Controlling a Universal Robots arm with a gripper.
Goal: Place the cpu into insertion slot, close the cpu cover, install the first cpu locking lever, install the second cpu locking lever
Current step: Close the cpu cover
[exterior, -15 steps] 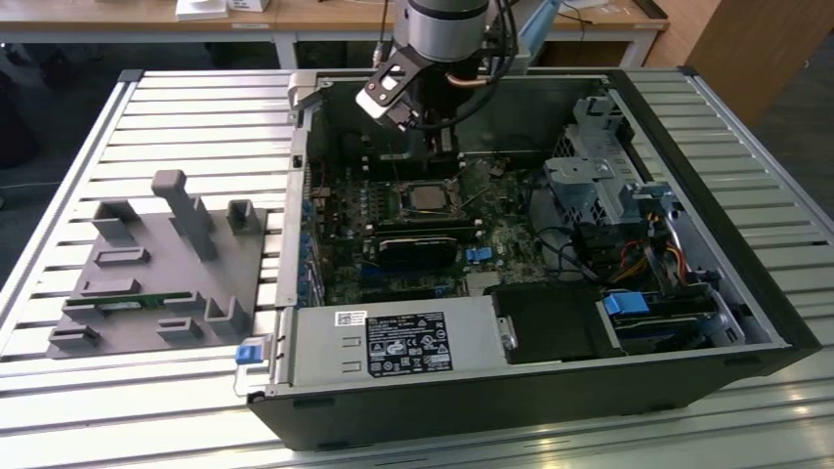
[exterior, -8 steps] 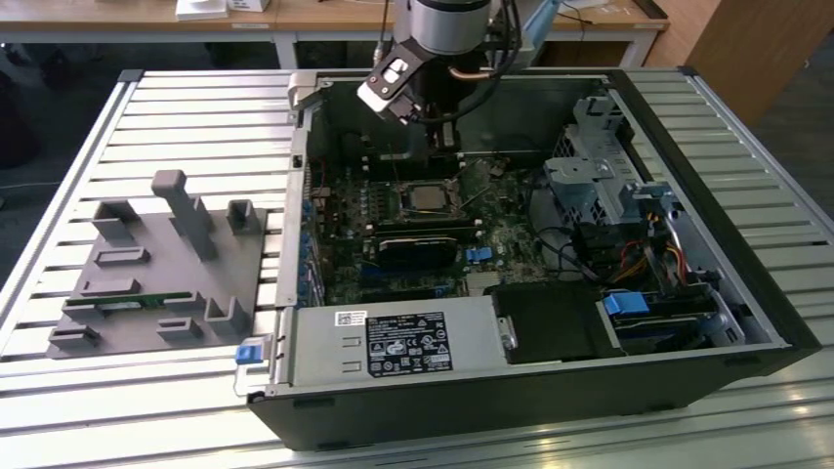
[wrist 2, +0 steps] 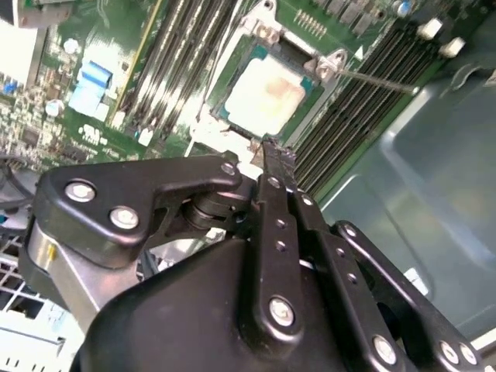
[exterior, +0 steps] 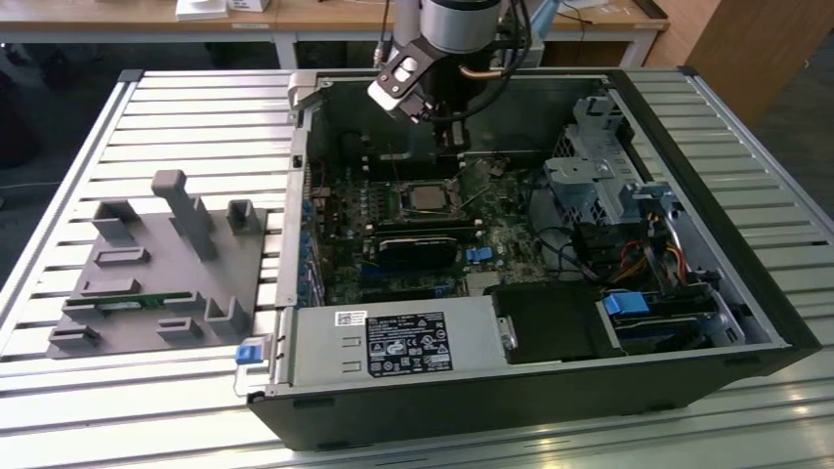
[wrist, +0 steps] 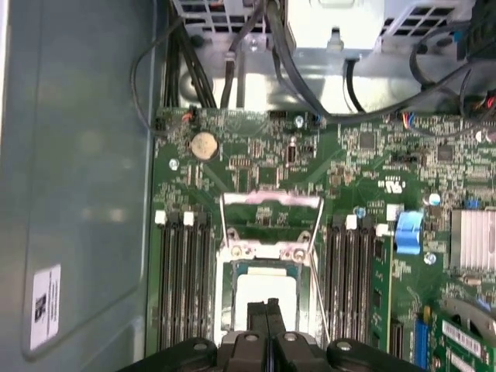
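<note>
The tool (wrist: 266, 308) is clenched, its two black fingers pressed flat together with nothing between them. The tips hang well above the cpu (wrist 2: 263, 94), not touching it. That dull silver-beige square lies in the insertion slot (exterior: 401, 195), mid-frame in the exterior view. The thin metal cpu cover (wrist: 271, 209) is flipped open beside it.

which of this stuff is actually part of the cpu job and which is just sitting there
Part of the job: cpu lying in the insertion slot; cpu cover flipped open; gripper shut, over the cpu.

Just lying about: power-supply box; grey fixture tray; coin battery; memory slots.
</note>
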